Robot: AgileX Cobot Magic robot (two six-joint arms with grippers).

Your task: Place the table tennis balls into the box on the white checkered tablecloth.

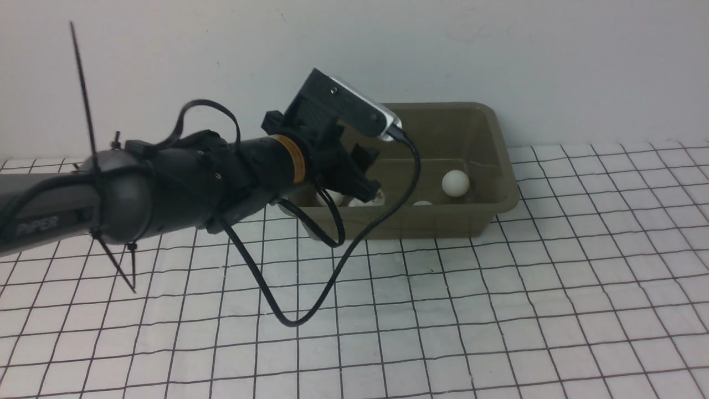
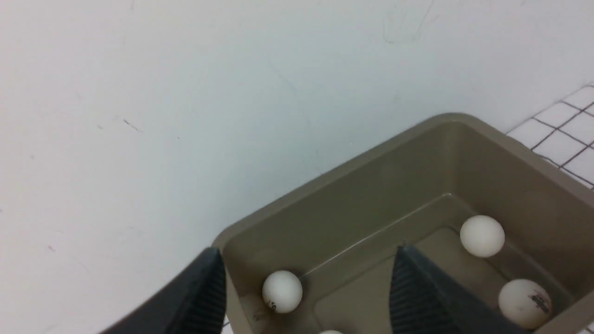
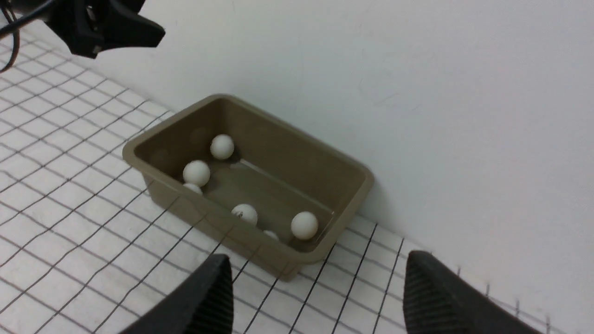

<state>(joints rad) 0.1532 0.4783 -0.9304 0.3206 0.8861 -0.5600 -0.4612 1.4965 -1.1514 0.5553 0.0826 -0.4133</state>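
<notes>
Front view shows first the white checkered tablecloth (image 1: pixel 498 310), a slightly wrinkled cloth with thin black lines, and no ball lies on the part of it in view. Above it the black left gripper (image 1: pixel 363 185) reaches towards the near left end of the rectangular olive-grey plastic box (image 1: pixel 501 166). In the left wrist view its jaws stand apart with nothing between them, short of the box.

The right gripper (image 3: pixel 315 297) hangs back from the box, also parted and empty, likely to keep out of the way.

The small matte white table tennis balls (image 3: pixel 196 172) rest on the box floor; six show in the right wrist view, some half hidden by the near wall. One ball (image 2: pixel 525 303) has a dark logo. The box stands against the wall.
</notes>
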